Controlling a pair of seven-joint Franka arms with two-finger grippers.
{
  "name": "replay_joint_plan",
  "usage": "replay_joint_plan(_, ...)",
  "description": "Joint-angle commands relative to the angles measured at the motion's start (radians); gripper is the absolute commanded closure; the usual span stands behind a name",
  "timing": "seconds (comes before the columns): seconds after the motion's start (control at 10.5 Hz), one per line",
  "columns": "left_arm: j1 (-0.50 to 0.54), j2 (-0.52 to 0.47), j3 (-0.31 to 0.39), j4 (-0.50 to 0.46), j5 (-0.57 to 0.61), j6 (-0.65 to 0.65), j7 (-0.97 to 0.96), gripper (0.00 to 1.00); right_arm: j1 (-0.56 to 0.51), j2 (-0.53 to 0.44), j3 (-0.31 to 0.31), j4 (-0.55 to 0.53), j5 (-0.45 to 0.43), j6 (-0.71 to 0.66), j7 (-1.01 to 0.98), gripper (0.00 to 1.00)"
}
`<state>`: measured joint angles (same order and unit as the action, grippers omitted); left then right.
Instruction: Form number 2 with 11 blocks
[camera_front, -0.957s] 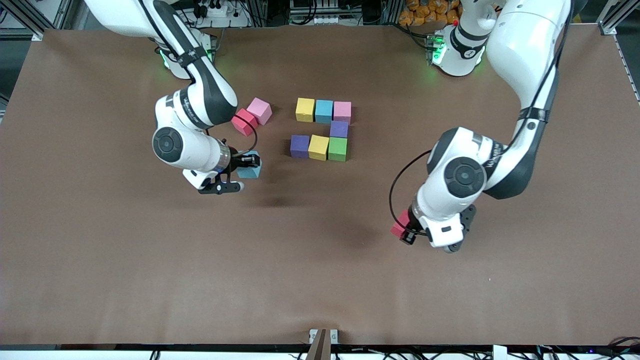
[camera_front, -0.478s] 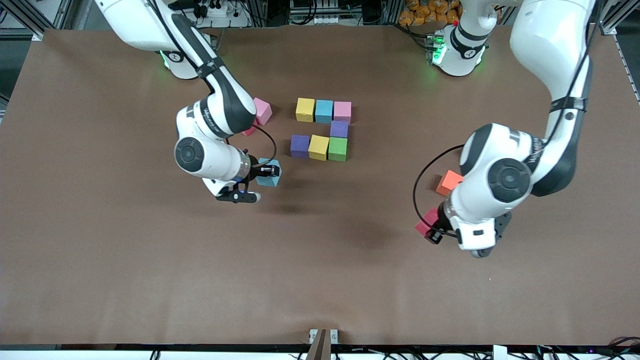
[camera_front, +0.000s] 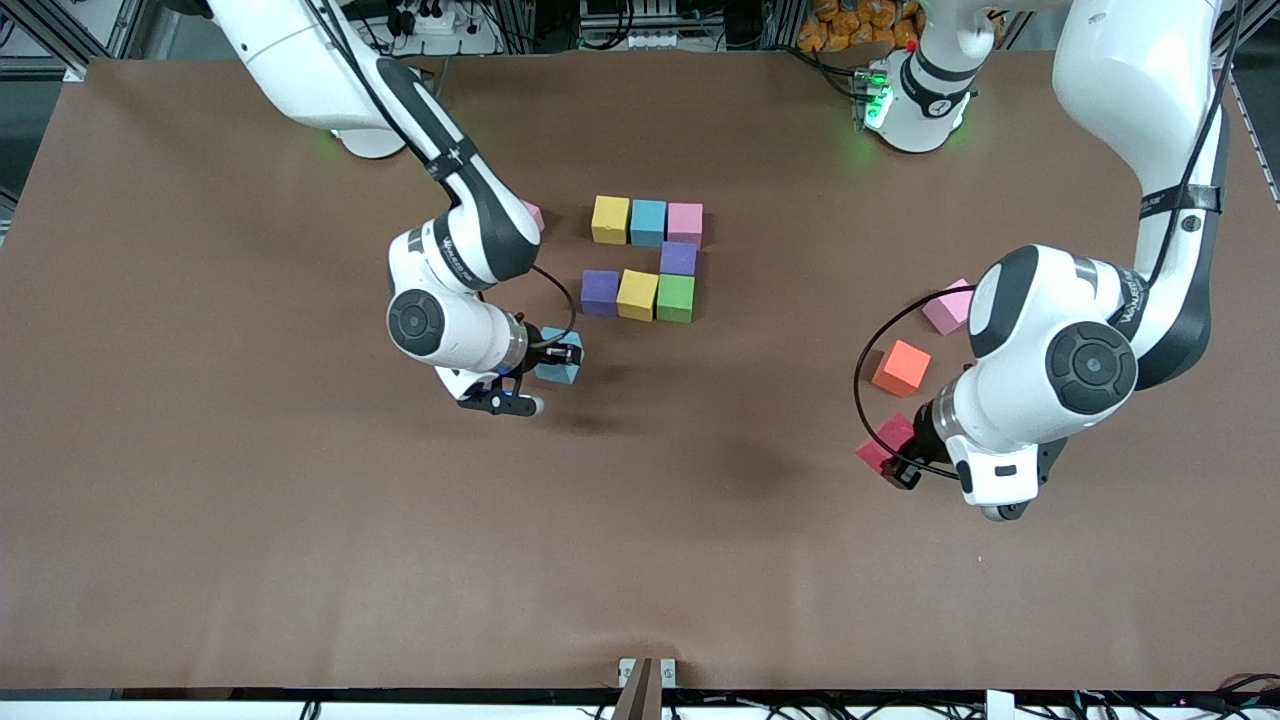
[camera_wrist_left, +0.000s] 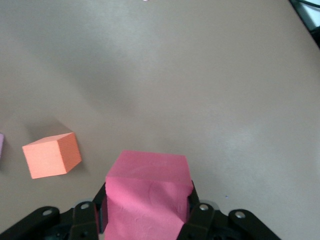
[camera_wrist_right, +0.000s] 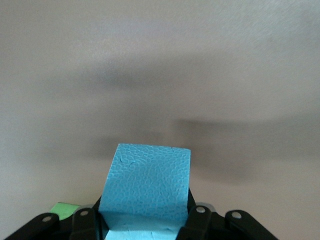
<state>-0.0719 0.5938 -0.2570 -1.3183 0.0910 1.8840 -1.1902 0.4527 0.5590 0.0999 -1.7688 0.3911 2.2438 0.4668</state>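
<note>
Blocks part-laid as we see it, right gripper clamping sky-blue cube near them, left gripper clamping red cube beside orange cube

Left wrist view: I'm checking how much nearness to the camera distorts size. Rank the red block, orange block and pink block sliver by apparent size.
1. red block, in the left gripper, nearest the camera.
2. orange block.
3. pink block, mostly cut off.
Nearness likely inflates the red one.

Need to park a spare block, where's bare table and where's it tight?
Bare: the wide brown table between the front camera and both grippers, and the strip between the green block and the orange block. Crowded: around the seven-block cluster, where the right gripper holds a sky blue block, and around the left gripper gripping a red block.
</note>
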Motion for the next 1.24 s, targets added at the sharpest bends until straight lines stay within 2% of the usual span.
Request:
replay_joint_plan(0.0, 0.032, -0.031, -0.004, -0.009, -0.037, -0.029, 0.056, 0.9, 0.029, 0.036, 0.0, 0.051, 0.017, -0.001, 0.085, 0.55)
replay_joint_plan(0.38, 0.034, -0.032, 0.002, -0.01, -0.03, -0.034, 0.073, 0.9, 0.07, 0.051, -0.003, 0.065, 0.009, -0.001, 0.118, 0.55)
replay_joint_plan(0.86, 0.035, -0.039, 0.009, -0.018, -0.025, -0.043, 0.106, 0.9, 0.08, 0.058, -0.005, 0.069, -0.038, 0.0, 0.098, 0.55)
replay_joint_plan(1.15, 0.049, -0.037, 0.009, -0.019, -0.034, -0.059, 0.125, 0.9, 0.089, 0.079, -0.005, 0.068, -0.038, 0.002, 0.099, 0.55)
